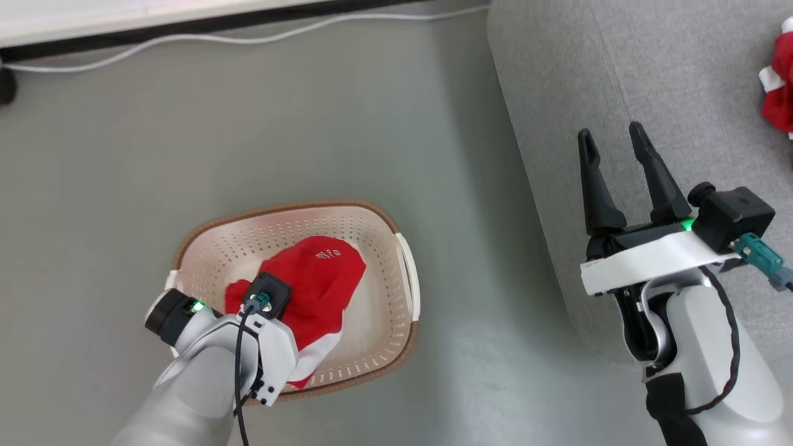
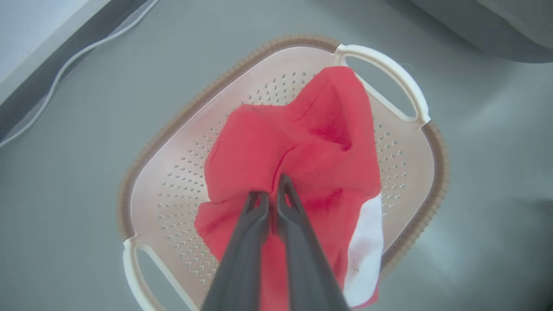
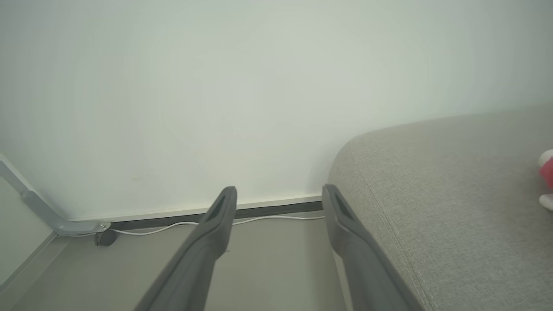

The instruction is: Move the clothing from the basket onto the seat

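- The left gripper (image 2: 272, 188) is almost fully closed, its two dark fingers pinching a fold of the red garment (image 2: 302, 151) between their tips.
- Red cloth bunches up around the fingertips and spreads away from them on all sides. A white panel of the same garment lies to their right in the left wrist view.
- The garment hangs over the inside of the basket (image 2: 173, 181), directly below the gripper. I cannot tell whether any of the cloth rests on the basket's bottom.
- In the head view, small white print shows on the top of the garment, just beyond the left wrist.
- The basket stands on the grey floor (image 1: 310, 124), with one white handle (image 2: 389, 69) beyond the fingertips and the other nearer the wrist.
- The right gripper (image 1: 610, 131) is spread wide and holds nothing, with open air between its fingers.
- It hangs above the rounded edge of the seat (image 1: 619, 74), well apart from the basket, with bare floor between the two.
- A second red garment (image 1: 779, 87) with white trim lies on the seat, beyond the right gripper and to its right.
- Past the right fingertips are a pale wall (image 3: 259, 86) and a white cable (image 3: 268, 219) running along the floor at its foot.
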`<state>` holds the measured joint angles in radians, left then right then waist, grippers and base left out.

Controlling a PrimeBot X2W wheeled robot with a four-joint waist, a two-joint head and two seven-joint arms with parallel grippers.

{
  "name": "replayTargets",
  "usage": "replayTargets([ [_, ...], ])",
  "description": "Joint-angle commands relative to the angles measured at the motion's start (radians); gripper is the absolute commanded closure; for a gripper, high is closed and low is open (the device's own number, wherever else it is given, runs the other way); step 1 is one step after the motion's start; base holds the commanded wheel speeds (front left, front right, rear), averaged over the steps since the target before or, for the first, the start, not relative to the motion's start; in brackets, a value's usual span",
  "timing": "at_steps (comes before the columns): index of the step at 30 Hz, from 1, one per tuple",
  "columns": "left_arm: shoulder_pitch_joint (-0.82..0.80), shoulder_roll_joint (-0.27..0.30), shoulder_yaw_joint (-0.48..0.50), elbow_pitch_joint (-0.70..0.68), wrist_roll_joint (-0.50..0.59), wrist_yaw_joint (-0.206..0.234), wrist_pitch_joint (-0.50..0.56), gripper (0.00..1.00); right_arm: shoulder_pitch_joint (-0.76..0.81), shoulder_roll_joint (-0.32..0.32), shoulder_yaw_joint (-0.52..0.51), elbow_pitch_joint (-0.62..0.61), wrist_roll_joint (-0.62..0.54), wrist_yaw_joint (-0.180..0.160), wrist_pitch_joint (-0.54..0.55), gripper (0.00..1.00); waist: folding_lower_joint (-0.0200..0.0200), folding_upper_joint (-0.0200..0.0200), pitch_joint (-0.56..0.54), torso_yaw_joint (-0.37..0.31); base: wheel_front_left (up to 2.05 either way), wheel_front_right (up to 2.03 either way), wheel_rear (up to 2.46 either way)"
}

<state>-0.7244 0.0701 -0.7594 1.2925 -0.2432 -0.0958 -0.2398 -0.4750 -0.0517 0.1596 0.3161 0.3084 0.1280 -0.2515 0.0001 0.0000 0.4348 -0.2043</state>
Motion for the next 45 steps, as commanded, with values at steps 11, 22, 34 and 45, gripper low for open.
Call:
replayTargets([
  [11, 0.064, -0.019, 0.068, -0.156, -0.097, 0.009, -0.022, 1.00, 0.091, 0.001, -0.012, 0.027, -0.029, 0.003, -0.010, 0.00, -0.0001, 0.0000, -0.163, 0.076, 0.00, 0.00, 0.00],
  [22, 0.174, -0.020, 0.138, -0.384, -0.168, 0.047, -0.022, 1.00, 0.145, 0.001, -0.015, 0.065, -0.040, 0.003, -0.010, 0.00, -0.0001, 0.0000, -0.274, 0.113, 0.00, 0.00, 0.00],
  [34, 0.210, -0.011, 0.263, -0.650, -0.166, 0.049, -0.022, 1.00, 0.184, 0.001, -0.013, 0.088, -0.045, 0.003, -0.010, 0.00, -0.0001, 0.0000, -0.337, 0.126, 0.00, 0.00, 0.00],
  [45, 0.155, 0.004, 0.298, -0.836, -0.162, 0.029, -0.021, 1.00, 0.199, 0.001, -0.015, 0.093, -0.041, 0.003, -0.010, 0.00, -0.0001, 0.0000, -0.347, 0.133, 0.00, 0.00, 0.00],
])
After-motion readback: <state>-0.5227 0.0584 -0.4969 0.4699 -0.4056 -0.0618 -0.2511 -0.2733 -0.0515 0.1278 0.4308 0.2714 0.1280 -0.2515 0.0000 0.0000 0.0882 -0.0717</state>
